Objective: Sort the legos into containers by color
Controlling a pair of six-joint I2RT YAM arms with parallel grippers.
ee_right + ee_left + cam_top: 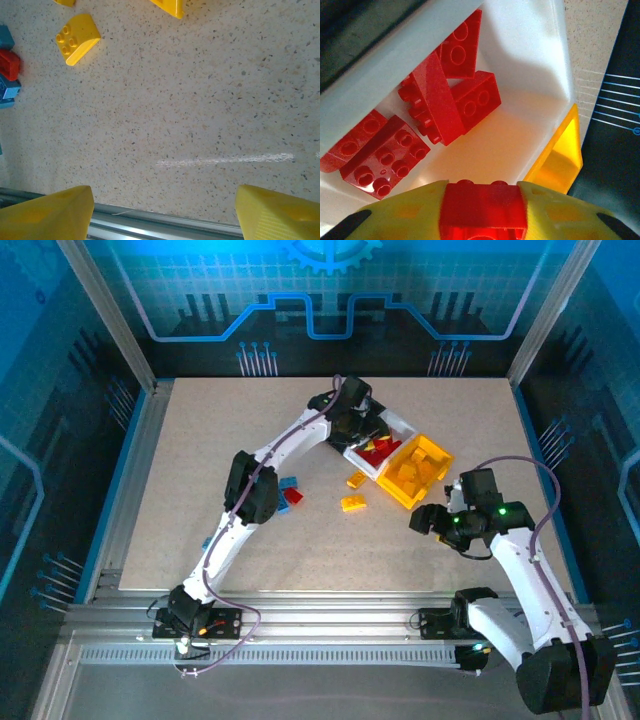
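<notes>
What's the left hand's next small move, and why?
Probably open the left hand and let its red brick drop. The hand hangs over the white bin, which holds other red bricks, so the colour matches, and the brick looks to be within the bin's walls.

**Top external.** Fixed, high above and behind both arm bases, tilted down and forward. It is far enough back to take in the whole speckled beige tabletop [200, 460].

**Left wrist.** Sits behind the left gripper [482, 215]. It looks past the red studded plastic brick [482, 200] clamped there, at very close range, into the white rectangular plastic bin [525, 50].

**Right wrist.** Sits behind the wide-spread right gripper [164, 205], facing down onto the tabletop from close by. A yellow sloped studded brick [77, 39] lies ahead and left of the gripper.

**Shared.** Top and left wrist both show the white bin [402, 424]. Top and right wrist both show that yellow brick [352, 503].
</notes>
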